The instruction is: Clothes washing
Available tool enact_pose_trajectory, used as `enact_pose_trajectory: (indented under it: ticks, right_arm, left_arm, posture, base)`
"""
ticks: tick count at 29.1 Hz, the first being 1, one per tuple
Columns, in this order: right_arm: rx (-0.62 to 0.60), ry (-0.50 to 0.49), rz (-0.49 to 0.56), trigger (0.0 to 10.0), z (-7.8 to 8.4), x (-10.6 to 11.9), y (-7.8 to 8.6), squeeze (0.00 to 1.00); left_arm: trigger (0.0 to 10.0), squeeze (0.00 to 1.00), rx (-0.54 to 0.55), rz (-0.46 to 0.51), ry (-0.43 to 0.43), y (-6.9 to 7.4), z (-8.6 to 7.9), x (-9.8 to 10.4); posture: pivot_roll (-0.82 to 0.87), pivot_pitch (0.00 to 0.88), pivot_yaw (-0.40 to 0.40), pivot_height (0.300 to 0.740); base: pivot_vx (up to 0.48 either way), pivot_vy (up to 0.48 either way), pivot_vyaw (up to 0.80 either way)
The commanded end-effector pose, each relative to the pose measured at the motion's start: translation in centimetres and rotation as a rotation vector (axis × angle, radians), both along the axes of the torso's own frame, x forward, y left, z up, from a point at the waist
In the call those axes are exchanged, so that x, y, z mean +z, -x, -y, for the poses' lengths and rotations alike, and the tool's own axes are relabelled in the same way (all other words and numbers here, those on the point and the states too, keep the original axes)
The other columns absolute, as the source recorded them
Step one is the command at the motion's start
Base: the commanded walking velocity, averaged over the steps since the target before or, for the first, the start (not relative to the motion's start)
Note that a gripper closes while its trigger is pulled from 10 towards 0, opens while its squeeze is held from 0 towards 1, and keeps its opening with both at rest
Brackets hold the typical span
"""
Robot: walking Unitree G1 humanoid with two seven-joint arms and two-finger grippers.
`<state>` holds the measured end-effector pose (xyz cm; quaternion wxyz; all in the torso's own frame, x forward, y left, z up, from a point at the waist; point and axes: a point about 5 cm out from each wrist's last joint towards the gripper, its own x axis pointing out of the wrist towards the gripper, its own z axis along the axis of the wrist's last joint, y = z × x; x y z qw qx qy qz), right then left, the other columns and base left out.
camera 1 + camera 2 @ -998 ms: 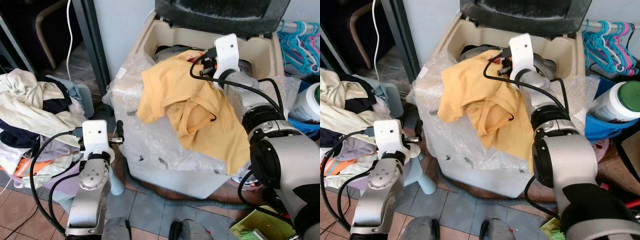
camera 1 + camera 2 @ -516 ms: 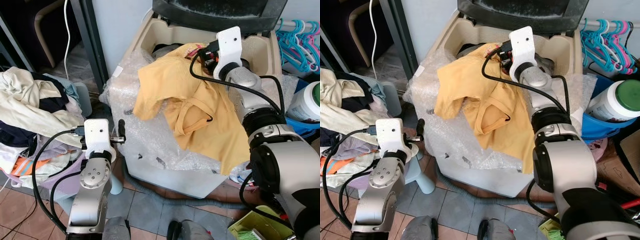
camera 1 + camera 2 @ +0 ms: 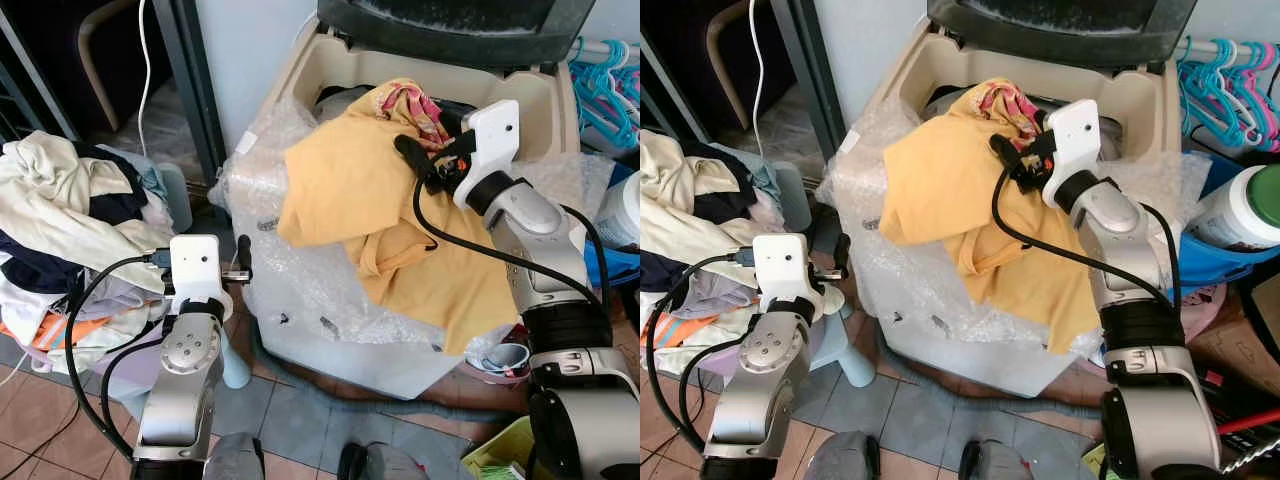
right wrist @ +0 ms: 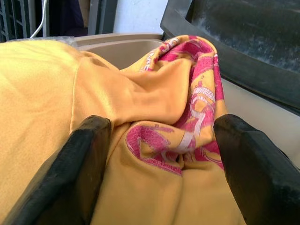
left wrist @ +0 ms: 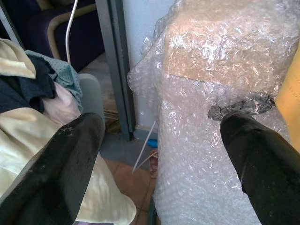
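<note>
Fingers of the right gripper (image 4: 154, 154) are spread wide on either side of a bunched fold of the yellow garment (image 3: 340, 190), its pink print (image 4: 197, 93) lying between them, without being closed on it. The garment is draped over the front rim of the open washing machine (image 3: 330, 60), which is wrapped in bubble wrap (image 5: 211, 140). The left gripper (image 5: 159, 154) is held open beside the machine, near the pile of clothes (image 3: 70, 230).
</note>
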<state>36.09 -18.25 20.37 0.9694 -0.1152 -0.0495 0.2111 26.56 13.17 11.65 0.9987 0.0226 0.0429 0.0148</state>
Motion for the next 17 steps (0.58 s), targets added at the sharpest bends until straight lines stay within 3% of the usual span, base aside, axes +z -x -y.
enact_pose_trajectory:
  ticks: [1, 2, 3, 9, 13, 17]
  right_arm:
    - [0.061, -0.075, 0.036, 10.0, -0.4, 1.7, 0.4, 0.50]
    - [0.083, -0.099, 0.039, 10.0, -0.6, 2.0, 0.6, 0.50]
    - [0.142, -0.134, 0.036, 10.0, -0.8, 2.5, 1.1, 0.00]
    - [0.427, -0.164, -0.013, 10.0, -2.6, 2.8, 3.3, 0.00]
    - [0.476, -0.154, -0.040, 10.0, -3.3, 2.4, 3.7, 0.00]
    - [0.385, 0.101, -0.079, 10.0, -4.5, -0.7, 2.9, 0.00]
  left_arm:
    - [10.0, 0.00, -0.025, -0.003, -0.009, -0.2, 0.5, 0.0]
    - [10.0, 0.00, -0.024, -0.002, -0.009, -0.2, 0.4, 0.0]
    - [10.0, 0.00, -0.022, -0.004, -0.007, -0.2, 0.4, 0.0]
    - [10.0, 0.00, -0.023, -0.010, 0.000, -0.1, 0.3, -0.2]
    - [10.0, 0.00, -0.028, -0.011, 0.003, -0.2, 0.4, -0.2]
    - [10.0, 0.00, -0.039, -0.012, 0.007, -0.3, 0.6, -0.2]
  posture:
    - [0.05, 0.043, 0.004, 0.740]
    - [0.04, 0.042, 0.005, 0.740]
    - [0.04, 0.042, 0.004, 0.740]
    - [0.05, 0.044, 0.003, 0.740]
    - [0.05, 0.043, 0.002, 0.740]
    - [0.05, 0.041, 0.000, 0.740]
  base:
    - [0.000, 0.000, 0.00]
    - [0.000, 0.000, 0.00]
    - [0.000, 0.000, 0.00]
    - [0.000, 0.000, 0.00]
    - [0.000, 0.000, 0.00]
    - [0.000, 0.000, 0.00]
